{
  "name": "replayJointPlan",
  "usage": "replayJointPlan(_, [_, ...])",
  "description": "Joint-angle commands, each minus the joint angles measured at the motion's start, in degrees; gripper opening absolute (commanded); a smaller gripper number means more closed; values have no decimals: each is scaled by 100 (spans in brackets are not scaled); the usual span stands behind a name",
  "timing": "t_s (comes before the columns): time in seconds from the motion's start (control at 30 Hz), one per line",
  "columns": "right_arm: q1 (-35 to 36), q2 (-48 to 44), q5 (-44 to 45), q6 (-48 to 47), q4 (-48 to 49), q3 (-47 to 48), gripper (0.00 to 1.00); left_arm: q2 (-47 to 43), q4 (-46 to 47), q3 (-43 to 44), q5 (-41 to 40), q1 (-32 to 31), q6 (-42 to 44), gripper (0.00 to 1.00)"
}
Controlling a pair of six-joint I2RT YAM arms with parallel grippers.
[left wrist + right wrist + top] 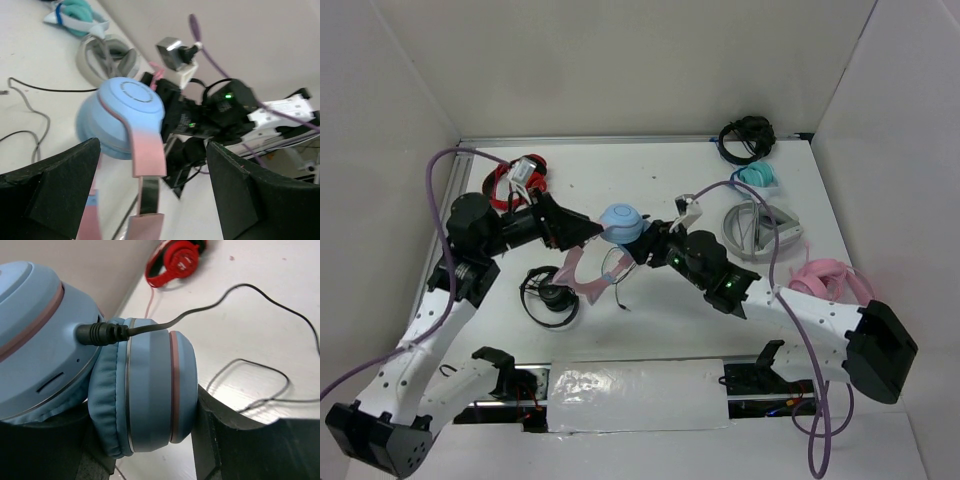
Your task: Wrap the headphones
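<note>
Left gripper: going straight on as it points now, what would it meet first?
Probably the headphones: their pink headband sits between the open fingers of the left gripper, with the blue cup just ahead. Depth is unclear.

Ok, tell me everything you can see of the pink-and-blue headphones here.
The headphones have smooth light-blue plastic ear cups with padded blue cushions, pressed together, and a pink headband with a shiny metal slider. A thin black cable plugs into one cup and trails loosely across the white table. The right gripper clamps one cup; the open left gripper straddles the headband without clear contact.
</note>
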Motion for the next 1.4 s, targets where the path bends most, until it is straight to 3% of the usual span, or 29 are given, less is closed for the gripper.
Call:
replayJointPlan(0.0, [-14, -448, 521, 286, -725, 78, 0, 360, -472, 446, -7, -1, 1047, 99])
replayJointPlan(0.17, [-5, -510, 1215, 567, -2279, 596, 0, 1141, -607, 490, 17, -1, 1805, 99])
replayJointPlan(0.27, [12, -300, 1348, 664, -3088, 974, 0, 1397, -291, 298, 814, -1, 1964, 99])
replayJointPlan(0.4, [56, 96, 1199, 796, -3741, 1466, 0, 1486, 245, 121, 1108, -62, 2105, 99])
replayJointPlan(0.63, [74, 87, 1005, 814, -4127, 1774, 0, 1732, -483, 411, -76, -309, 2597, 99])
replayJointPlan(0.9, [91, 385, 1058, 849, -4927, 2380, 0, 1969, -598, 428, -350, -651, 3045, 96])
replayJointPlan(1.0, [91, 500, 1023, 840, -5095, 2557, 0, 1996, -694, 463, -570, -792, 3124, 72])
replayJointPlan(1.07, [92, 544, 997, 823, -5078, 2583, 0, 1996, -686, 481, -763, -915, 3090, 32])
replayJointPlan(1.1, [91, 544, 970, 805, -5043, 2583, 0, 1987, -686, 481, -764, -915, 3081, 32])
replayJointPlan(1.13, [91, 536, 927, 779, -4999, 2557, 0, 1978, -677, 481, -764, -950, 3063, 14])
replayJointPlan(1.2, [91, 536, 787, 648, -4885, 2548, 0, 1961, -607, 499, -729, -985, 3028, 2])
replayJointPlan(1.37, [109, 430, 662, 445, -4428, 2390, 0, 1908, -510, 508, -448, -1065, 2984, 0])
